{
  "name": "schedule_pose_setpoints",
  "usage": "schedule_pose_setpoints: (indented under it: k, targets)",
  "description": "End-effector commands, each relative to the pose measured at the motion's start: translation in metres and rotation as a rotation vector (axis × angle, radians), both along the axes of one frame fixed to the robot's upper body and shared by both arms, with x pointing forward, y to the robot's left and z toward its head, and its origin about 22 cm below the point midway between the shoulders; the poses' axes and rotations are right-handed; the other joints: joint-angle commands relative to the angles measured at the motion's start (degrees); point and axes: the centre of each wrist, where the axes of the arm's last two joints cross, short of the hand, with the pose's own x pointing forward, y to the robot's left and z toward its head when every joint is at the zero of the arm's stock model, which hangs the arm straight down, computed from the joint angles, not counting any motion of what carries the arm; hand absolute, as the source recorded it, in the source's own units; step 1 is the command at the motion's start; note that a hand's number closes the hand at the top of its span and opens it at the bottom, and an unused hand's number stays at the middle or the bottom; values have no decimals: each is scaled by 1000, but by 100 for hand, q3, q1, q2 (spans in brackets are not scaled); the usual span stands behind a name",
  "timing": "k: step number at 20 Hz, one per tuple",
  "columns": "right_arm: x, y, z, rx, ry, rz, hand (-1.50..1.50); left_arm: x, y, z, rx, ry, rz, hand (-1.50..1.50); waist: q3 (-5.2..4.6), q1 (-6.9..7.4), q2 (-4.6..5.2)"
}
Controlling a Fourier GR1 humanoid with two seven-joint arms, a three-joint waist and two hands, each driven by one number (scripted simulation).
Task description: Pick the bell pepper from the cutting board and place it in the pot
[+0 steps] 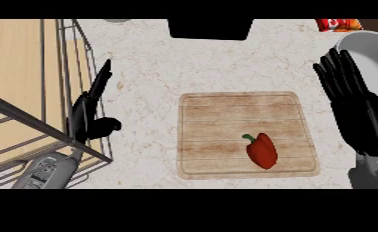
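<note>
A red bell pepper with a green stem lies on the lower right part of the wooden cutting board. At the upper right edge, partly cut off, shows the rim of a grey pot. My right hand stands open at the right edge, fingers straight and pointing up, just right of the board and apart from the pepper. Open with fingers up, my left hand is far left of the board, beside a wire rack.
A wire rack over a wooden surface fills the left side. A dark rectangular object sits at the top centre. A red item shows at the top right corner. The counter is pale speckled stone.
</note>
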Motion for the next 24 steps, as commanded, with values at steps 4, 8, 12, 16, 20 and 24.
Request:
schedule_pose_setpoints:
  k: [4, 8, 12, 16, 20, 24]
  targets:
    - [-5, -17, 67, -101, -536, 183, 150, -34, 8, -13, -231, -9, 157, 0, 27, -365, -118]
    - [-12, -87, 72, -436, -487, -296, -150, -42, 7, -17, -378, 19, 203, 0, 10, -589, -57]
    - [-45, -57, -4, -318, -654, -110, -150, -49, -5, -20, -415, 20, 165, 0, 34, -432, -67]
    - [-75, -66, -18, -314, -778, -75, -150, -48, 5, -6, -404, 4, 160, 0, 26, -404, -87]
    - [-100, -56, -12, -434, -748, -46, -150, -40, -5, -8, -387, 12, 160, 0, 14, -400, -75]
    - [-112, -66, 7, -751, -606, 18, -150, -50, 2, -15, -398, 19, 156, 0, 1, -391, -80]
